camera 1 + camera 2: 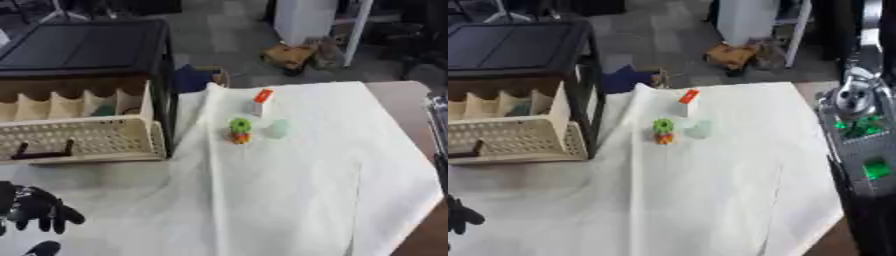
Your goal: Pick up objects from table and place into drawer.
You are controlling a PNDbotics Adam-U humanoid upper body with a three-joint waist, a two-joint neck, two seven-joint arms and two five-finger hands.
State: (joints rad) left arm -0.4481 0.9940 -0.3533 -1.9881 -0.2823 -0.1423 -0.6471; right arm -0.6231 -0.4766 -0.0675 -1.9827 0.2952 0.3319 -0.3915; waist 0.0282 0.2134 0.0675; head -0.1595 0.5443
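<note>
Three small items stand grouped on the white cloth-covered counter [289, 190], toward its far middle: a green and orange toy-like object [240, 130], a pale translucent rounded object [278, 128] just beside it at 3 o'clock, and a small white box with an orange-red top [262, 101] near it at 1 o'clock. None of them is held.

The target is the cream perforated plastic drawer [83, 140], pulled out of the black-topped cabinet [87, 45] and lying well apart from the items at 9 o'clock. Divider compartments show along its back; something greenish sits in one of them, and it cannot be identified.

The robot's left hand [35, 206] shows at the lower left corner, black, fingers curled downward and holding nothing. It is well apart from the items, at 7 o'clock from them. The right arm's silver and grey forearm [859, 130] rises along the right edge of the right eye view; the right hand itself is not visible, so its state cannot be told.

Procedure, as judged from this layout:
1. No pick has begun. Approach one item only.
2. The items stand close together. Descend from above on the outermost item to avoid toppling its neighbours.
3. The cloth is creased; a dragging approach is likely to bunch it and shift the group.
4. Carry toward 9 o'clock, clear the drawer's front wall, then release inside.
</note>
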